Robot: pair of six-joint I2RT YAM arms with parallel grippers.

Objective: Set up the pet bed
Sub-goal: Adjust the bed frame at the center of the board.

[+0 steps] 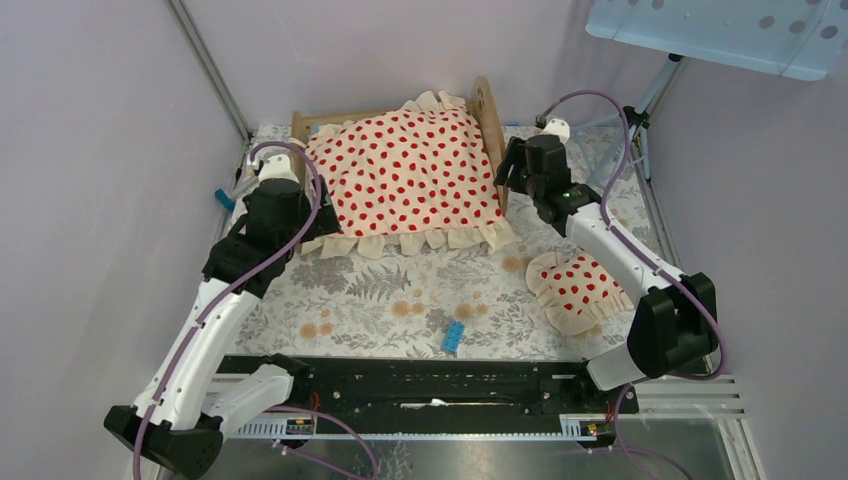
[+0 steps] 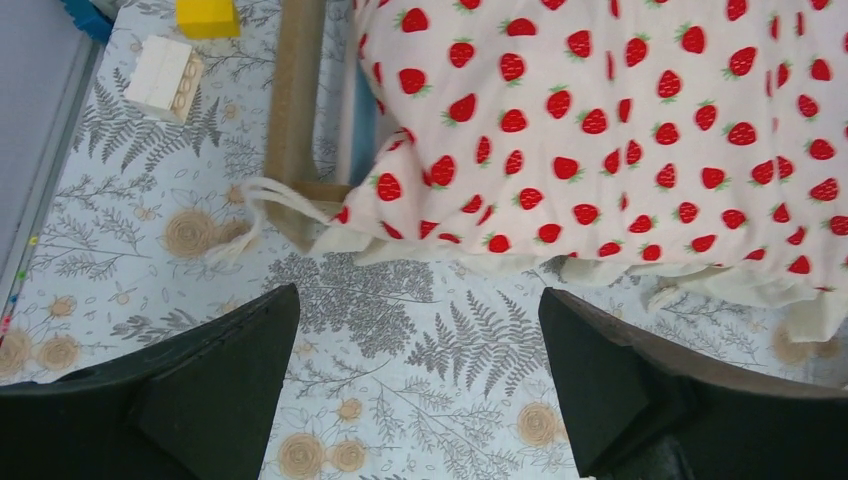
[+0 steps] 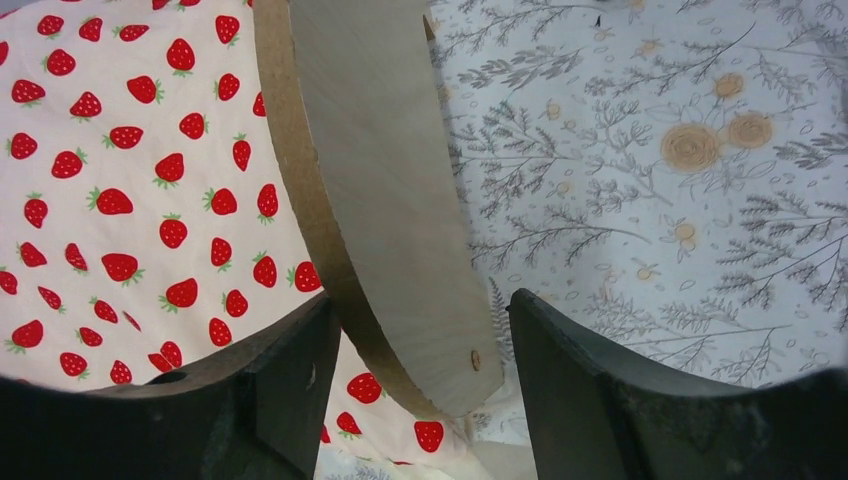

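Note:
The pet bed (image 1: pixel 487 112) stands at the back of the table, its light-wood end boards rising at both ends. A cream blanket with red strawberries (image 1: pixel 405 170) covers it and spills over the front edge. My right gripper (image 3: pixel 425 370) is open and straddles the right end board (image 3: pixel 385 200), with a gap to the right finger (image 3: pixel 600 400). The left gripper (image 2: pixel 420 380) is open over the bare tablecloth, just in front of the bed's left front corner (image 2: pixel 295 110); nothing lies between its fingers. A sliver of blue mattress (image 2: pixel 362 130) shows beside the rail.
A small strawberry pillow (image 1: pixel 578 288) lies on the floral cloth at the right, beside the right arm. A blue brick (image 1: pixel 454 337) sits near the front edge. Left of the bed are a white brick (image 2: pixel 165 75) and a yellow brick (image 2: pixel 207 15). Grey walls close in on both sides.

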